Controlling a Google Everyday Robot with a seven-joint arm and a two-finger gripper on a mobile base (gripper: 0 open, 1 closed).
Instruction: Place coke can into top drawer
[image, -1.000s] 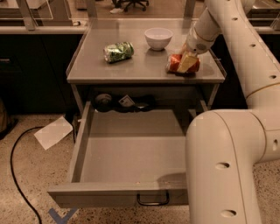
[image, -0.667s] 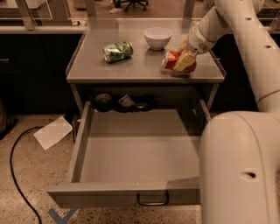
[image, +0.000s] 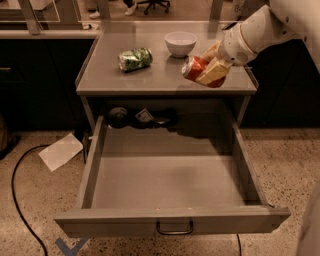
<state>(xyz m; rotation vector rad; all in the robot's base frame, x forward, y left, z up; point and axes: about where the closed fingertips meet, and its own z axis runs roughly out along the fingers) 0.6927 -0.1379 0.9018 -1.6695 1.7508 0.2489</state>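
Note:
The coke can (image: 194, 67), red-orange with a silver end, is tilted on its side in my gripper (image: 210, 69). My gripper's pale fingers (image: 214, 73) are shut around it, just above the front right part of the grey cabinet top (image: 150, 80). The white arm reaches in from the upper right. The top drawer (image: 170, 175) stands pulled wide open below, with a flat front panel and a dark loop handle (image: 174, 229). Its floor is bare apart from dark items at its back (image: 142, 117).
A green-and-white can (image: 135, 59) lies on its side on the cabinet top at the left. A white bowl (image: 180, 43) stands at the back. A sheet of paper (image: 61, 151) and a black cable (image: 17, 200) lie on the speckled floor at the left.
My gripper with the coke can has moved left and toward the front edge of the cabinet top. The arm's lower part has left the frame.

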